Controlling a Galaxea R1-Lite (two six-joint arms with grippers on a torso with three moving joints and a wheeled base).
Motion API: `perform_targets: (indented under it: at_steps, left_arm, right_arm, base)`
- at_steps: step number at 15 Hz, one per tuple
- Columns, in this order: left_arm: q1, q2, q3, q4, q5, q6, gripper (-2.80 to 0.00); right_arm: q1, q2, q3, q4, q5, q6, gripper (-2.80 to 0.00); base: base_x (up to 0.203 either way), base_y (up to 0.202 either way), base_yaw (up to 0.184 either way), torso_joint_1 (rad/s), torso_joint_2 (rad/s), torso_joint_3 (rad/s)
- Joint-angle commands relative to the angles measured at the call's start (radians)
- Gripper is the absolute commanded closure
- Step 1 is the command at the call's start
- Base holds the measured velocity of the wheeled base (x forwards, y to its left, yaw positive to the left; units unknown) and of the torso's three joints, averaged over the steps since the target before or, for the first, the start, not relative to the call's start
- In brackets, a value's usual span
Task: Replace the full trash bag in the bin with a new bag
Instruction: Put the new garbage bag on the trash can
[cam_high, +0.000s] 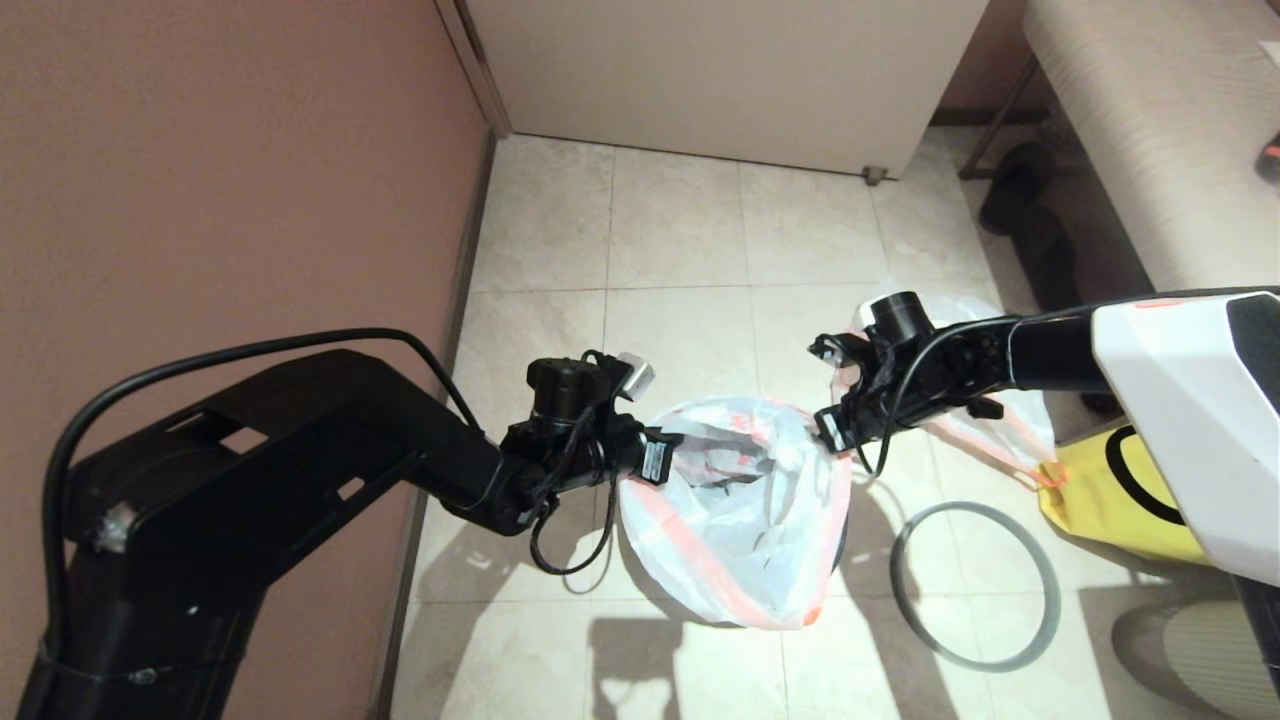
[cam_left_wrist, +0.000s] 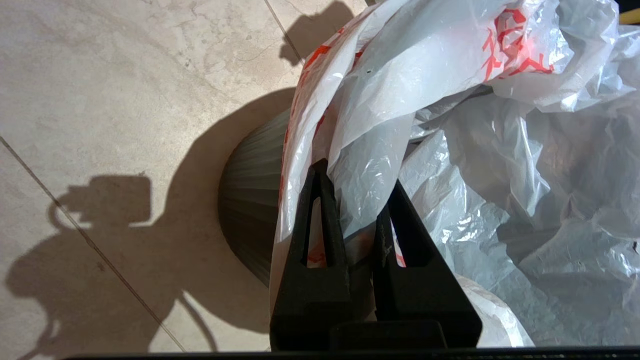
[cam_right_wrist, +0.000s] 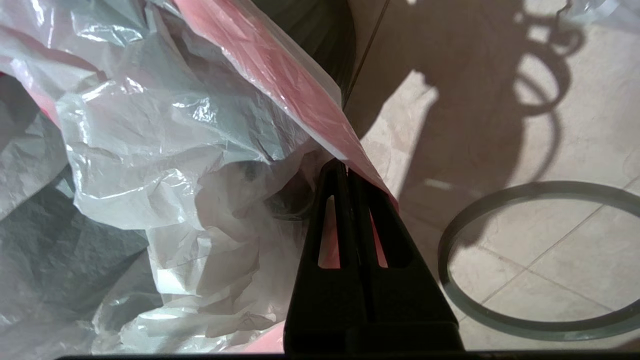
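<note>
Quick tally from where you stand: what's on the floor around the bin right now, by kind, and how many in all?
Plastic bags: 2, the new bag held over the bin by the left gripper and right gripper, and the full trash bag behind the right arm
Bins: 1
Grey hoops: 1, lying on the tiles
Yellow fabric bags: 1
Total: 5

Pale beige marble-look floor tiles (cam_high: 680, 250) with thin grout lines cover the ground, lit brightly enough from above to carry hard dark shadows. A dusty-pink wall (cam_high: 230, 170) runs along the left with a low skirting at its foot. At the far end stands a cream cabinet panel (cam_high: 720, 70) raised on a small foot. A light upholstered bench (cam_high: 1160, 130) sits at the right, with dark shapes beneath it
</note>
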Motion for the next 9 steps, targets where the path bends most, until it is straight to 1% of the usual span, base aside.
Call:
perform_targets:
  at_steps: [1,2,4,6,9]
  left_arm:
    - [0.003,0.012,-0.01,-0.005,0.0,-0.002,0.0]
    - [0.004,0.013,-0.013,-0.005,0.001,-0.009,0.0]
    - [0.006,0.014,-0.029,-0.013,0.006,-0.045,0.0]
    - [0.014,0.015,-0.036,-0.027,0.012,-0.05,0.0]
    - [0.02,0.016,-0.06,-0.031,0.031,-0.095,0.0]
  right_arm:
    - [0.004,-0.012,0.031,0.014,0.006,0.0,0.0]
    - [0.007,-0.021,0.052,0.022,0.012,0.002,0.0]
    - [0.012,-0.038,0.114,0.025,0.062,0.003,0.0]
    - [0.018,-0.039,0.128,0.026,0.075,0.006,0.0]
    - [0.035,-0.039,0.141,0.026,0.095,0.005,0.0]
  base:
    - [0.0,0.0,0.0,0.0,0.0,0.0]
    - [0.0,0.0,0.0,0.0,0.0,0.0]
    - [0.0,0.0,0.0,0.0,0.0,0.0]
    - [0.0,0.0,0.0,0.0,0.0,0.0]
    - [0.0,0.0,0.0,0.0,0.0,0.0]
